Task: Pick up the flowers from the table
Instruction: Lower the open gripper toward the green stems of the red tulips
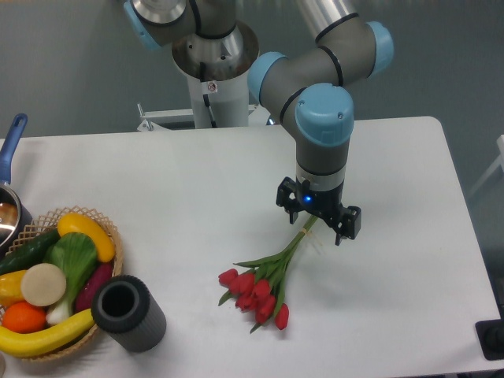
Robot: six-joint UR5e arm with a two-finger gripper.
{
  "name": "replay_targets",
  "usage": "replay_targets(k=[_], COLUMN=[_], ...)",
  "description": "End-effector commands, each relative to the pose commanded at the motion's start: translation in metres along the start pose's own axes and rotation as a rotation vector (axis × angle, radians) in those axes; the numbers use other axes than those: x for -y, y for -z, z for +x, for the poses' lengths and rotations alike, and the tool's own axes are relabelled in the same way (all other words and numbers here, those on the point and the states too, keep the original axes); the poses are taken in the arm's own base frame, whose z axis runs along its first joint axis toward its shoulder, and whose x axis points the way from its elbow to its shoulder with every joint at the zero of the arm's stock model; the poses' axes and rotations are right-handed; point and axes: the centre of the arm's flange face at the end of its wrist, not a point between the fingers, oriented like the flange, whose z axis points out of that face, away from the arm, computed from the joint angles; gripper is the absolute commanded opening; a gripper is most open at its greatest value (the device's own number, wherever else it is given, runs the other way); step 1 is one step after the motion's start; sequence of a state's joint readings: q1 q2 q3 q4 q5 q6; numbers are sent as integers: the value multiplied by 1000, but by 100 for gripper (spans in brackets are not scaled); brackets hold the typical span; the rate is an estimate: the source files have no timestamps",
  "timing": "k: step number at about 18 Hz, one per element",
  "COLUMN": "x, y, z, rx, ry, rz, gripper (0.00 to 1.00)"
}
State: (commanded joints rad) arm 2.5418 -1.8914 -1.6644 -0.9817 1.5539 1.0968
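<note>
Black two-finger gripper (319, 223) well above white smooth tabletop (409, 236) — fingers spread, high above thin green stems of red tulip bunch (260, 291). Grip on stems — none. Red buds down-left of fingers, flat on tabletop.

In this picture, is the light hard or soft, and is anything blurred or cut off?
Fixed camera view: soft, even light; the flowers and gripper cast only faint shadows on the table. No strong glare. Focus is sharp on the flowers. The basket and the pot are cut off at the left edge.
</note>
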Motion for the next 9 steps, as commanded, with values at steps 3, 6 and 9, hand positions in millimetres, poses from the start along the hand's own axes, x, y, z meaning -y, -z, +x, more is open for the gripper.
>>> replay_targets(k=[3, 6, 9], x=[1, -1, -10], y=[1, -1, -19], z=[1, 2, 19], rx=[1, -6, -30], ry=[0, 3, 4], rz=[1, -1, -2], gripper=[100, 100, 100])
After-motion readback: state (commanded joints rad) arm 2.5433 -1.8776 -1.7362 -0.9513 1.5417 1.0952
